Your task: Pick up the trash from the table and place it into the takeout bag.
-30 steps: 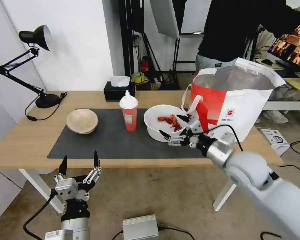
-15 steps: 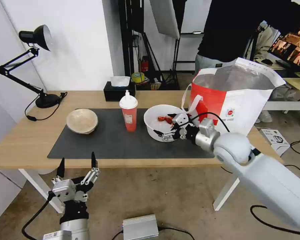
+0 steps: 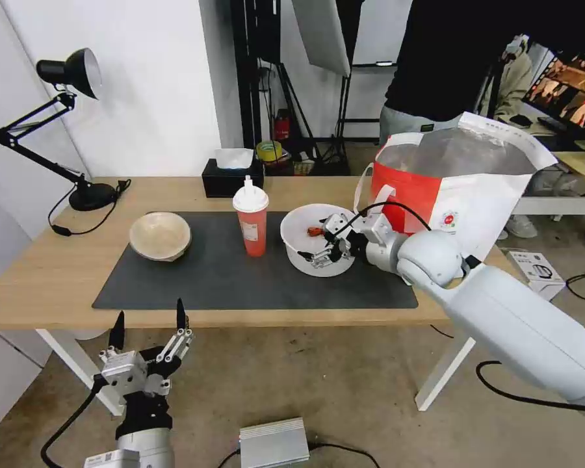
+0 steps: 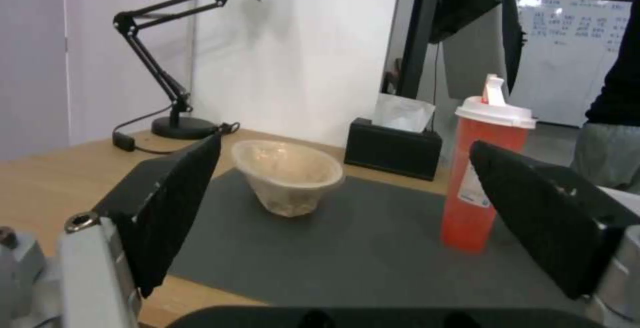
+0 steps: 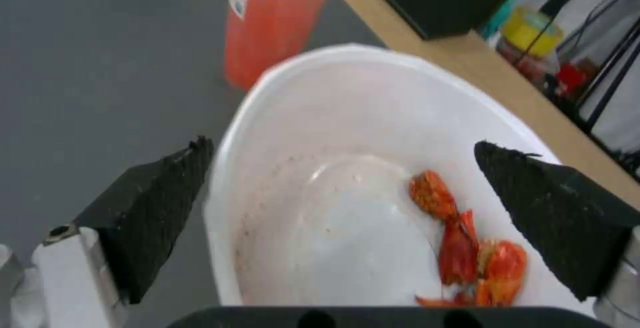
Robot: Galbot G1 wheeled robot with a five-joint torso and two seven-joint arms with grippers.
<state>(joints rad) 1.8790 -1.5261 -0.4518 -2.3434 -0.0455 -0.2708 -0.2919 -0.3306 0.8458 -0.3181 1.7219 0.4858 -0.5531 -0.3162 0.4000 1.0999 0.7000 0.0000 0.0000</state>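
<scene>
On the dark mat (image 3: pixel 227 279) of the table (image 3: pixel 45 273) stand a beige bowl (image 3: pixel 160 235), a red cup with a white lid (image 3: pixel 251 227) and a white bowl (image 3: pixel 297 231) holding red crayfish shells (image 3: pixel 315 230). My right gripper (image 3: pixel 318 239) is open at the white bowl's right front rim. In the right wrist view one finger (image 5: pixel 153 208) lies outside the white bowl (image 5: pixel 347 168) and the other hangs over its inside near the shells (image 5: pixel 467 253). The takeout bag (image 3: pixel 455 195) stands open at the table's right end. My left gripper (image 3: pixel 148 322) waits open in front of the table's front edge.
A black tissue box (image 3: pixel 231 177) sits behind the cup and a black desk lamp (image 3: pixel 78 130) stands at the back left. The left wrist view faces the beige bowl (image 4: pixel 288 175) and the cup (image 4: pixel 483 168). A grey box (image 3: pixel 273 442) lies on the floor.
My right gripper has moved left and away from me, from beside the bag onto the white bowl's rim. The left gripper has sunk slightly.
</scene>
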